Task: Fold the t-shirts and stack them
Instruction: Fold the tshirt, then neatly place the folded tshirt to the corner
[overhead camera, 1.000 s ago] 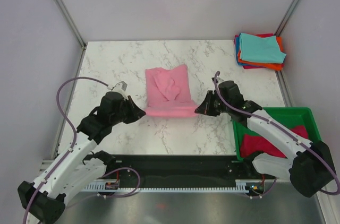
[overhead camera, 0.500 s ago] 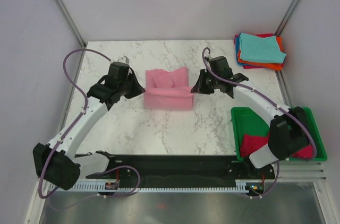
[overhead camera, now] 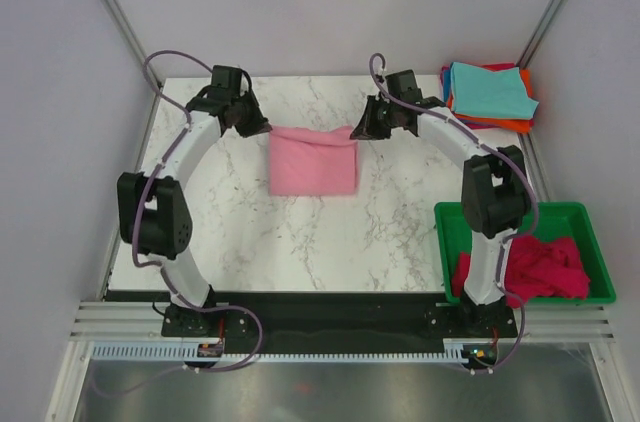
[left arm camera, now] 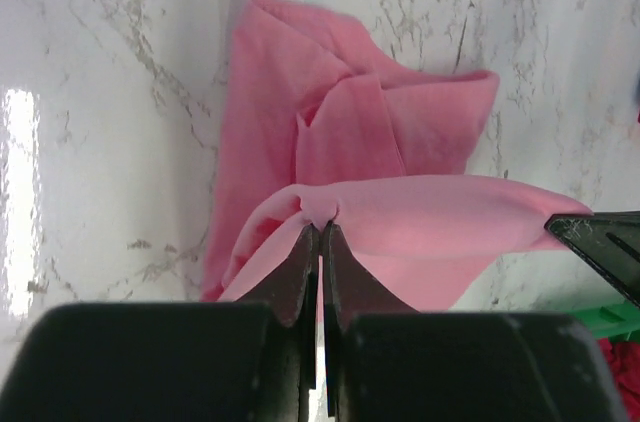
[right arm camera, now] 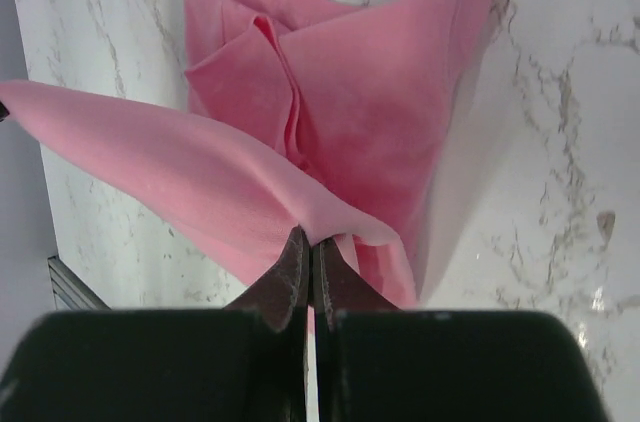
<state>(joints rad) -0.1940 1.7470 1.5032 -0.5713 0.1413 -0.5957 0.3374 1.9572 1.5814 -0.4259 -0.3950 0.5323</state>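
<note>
Left arm stretched far over the table (overhead camera: 250, 232); left claw (overhead camera: 255, 128) pinched shut on the left end of the pink t-shirt (overhead camera: 312, 162)'s raised edge. The rest of the shirt lies flat mid-table, between both claws. Right arm mirrors the left; right claw (overhead camera: 360, 130) clamped shut on the edge's right end.

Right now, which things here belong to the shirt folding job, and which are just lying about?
Part of the job:
- pink shirt, pinched by the left fingers and right fingers
- folded shirt stack, far right corner
- crumpled red shirts, waiting in the bin

Just lying about:
- green bin, only a holder
- marble table
</note>
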